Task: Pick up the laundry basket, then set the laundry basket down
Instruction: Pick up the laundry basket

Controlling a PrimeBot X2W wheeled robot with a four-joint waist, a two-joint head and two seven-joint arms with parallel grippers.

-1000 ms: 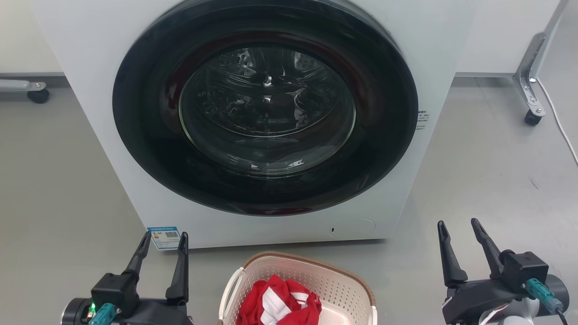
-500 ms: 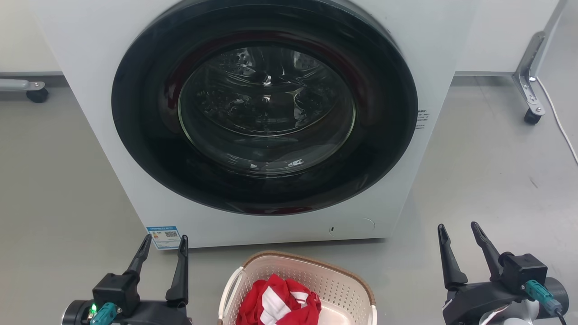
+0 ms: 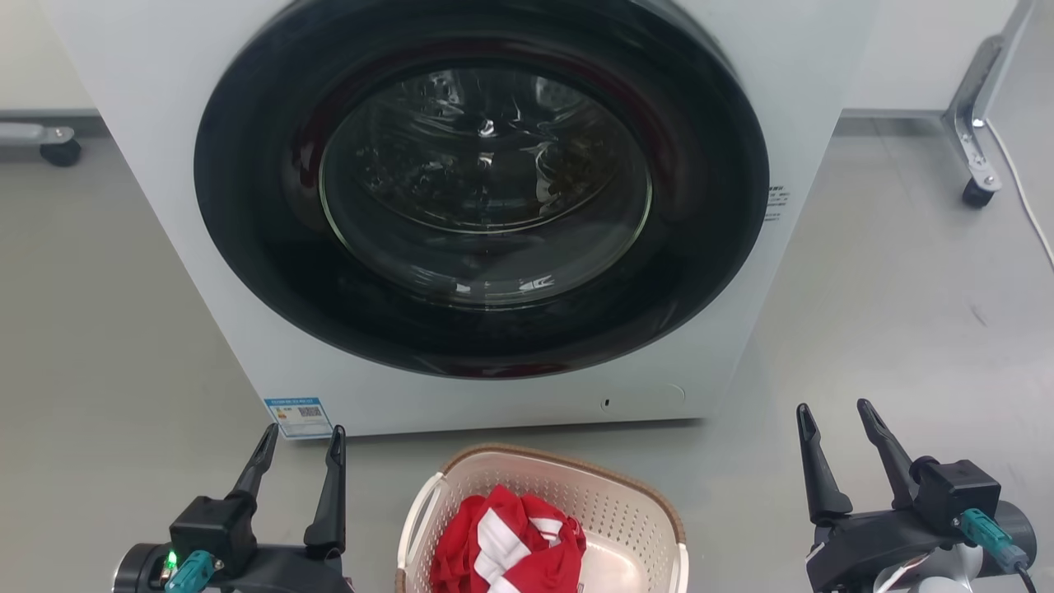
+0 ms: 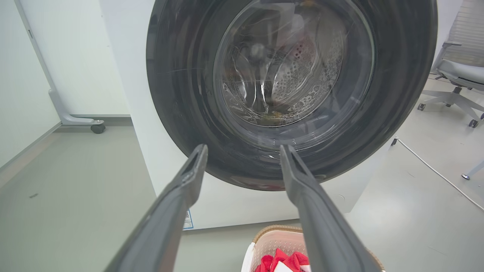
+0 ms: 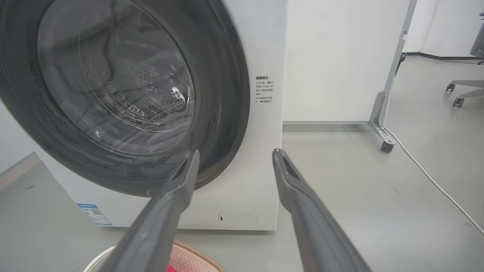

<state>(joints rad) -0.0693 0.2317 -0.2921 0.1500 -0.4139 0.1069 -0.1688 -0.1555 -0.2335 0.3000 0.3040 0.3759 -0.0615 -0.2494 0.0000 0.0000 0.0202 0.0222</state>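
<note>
The laundry basket [image 3: 626, 515], cream-white with a brown rim, stands on the floor at the bottom middle of the head view, holding a red and white cloth [image 3: 506, 548]. Its white handle [image 3: 416, 515] faces left. My left gripper [image 3: 301, 435] is open, left of the basket and apart from it. To the basket's right, my right gripper [image 3: 830, 410] is open and holds nothing. The left wrist view shows the basket [image 4: 276, 238] low between and under the left gripper [image 4: 244, 149]. In the right wrist view a bit of the basket's rim [image 5: 196, 255] peeks below the right gripper [image 5: 235, 154].
A white washing machine [image 3: 165, 123] with a big dark round door [image 3: 482, 189] stands right behind the basket. A wheeled frame leg [image 3: 976, 136] and a white cable [image 3: 1021, 198] lie at the right. An office chair [image 4: 459, 71] stands further right. Grey floor lies open on both sides.
The whole head picture has slid slightly, so the camera moved: the washing machine sits a bit higher and more of the basket shows. Both grippers stay open in place.
</note>
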